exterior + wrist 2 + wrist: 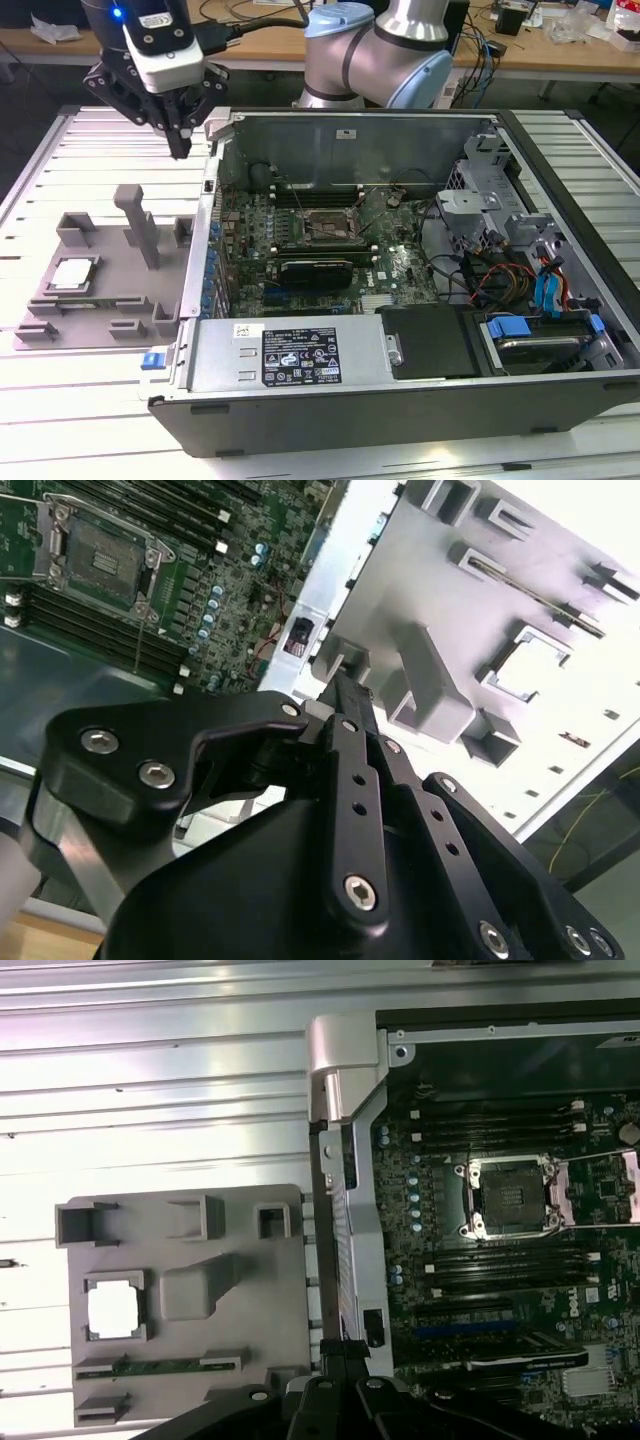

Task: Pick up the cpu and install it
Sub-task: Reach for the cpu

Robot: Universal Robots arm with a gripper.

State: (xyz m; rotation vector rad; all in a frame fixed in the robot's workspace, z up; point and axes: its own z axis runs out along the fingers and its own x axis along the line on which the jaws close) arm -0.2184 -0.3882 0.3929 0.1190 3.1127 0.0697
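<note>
Hovering closed and empty, the pincer (182, 150) sits well apart from the cpu (72, 272).

We see a table (90, 410) topped with pale, silvery slats that run from the exterior view's left to its right; the same ribbed top shows in the first wrist view (150, 1080). Two things lie directly on it. A grey plastic tray (130, 288) lies flat on the slats toward the exterior view's left, with posts and slotted blocks rising from its upper face. It also appears in both wrist views (250, 1290) (450, 630). Just beside it, toward the exterior view's right, an open computer case (400, 415) lies on its side, open face up, covering most of the table. We cannot tell whether tray and case touch.
</note>
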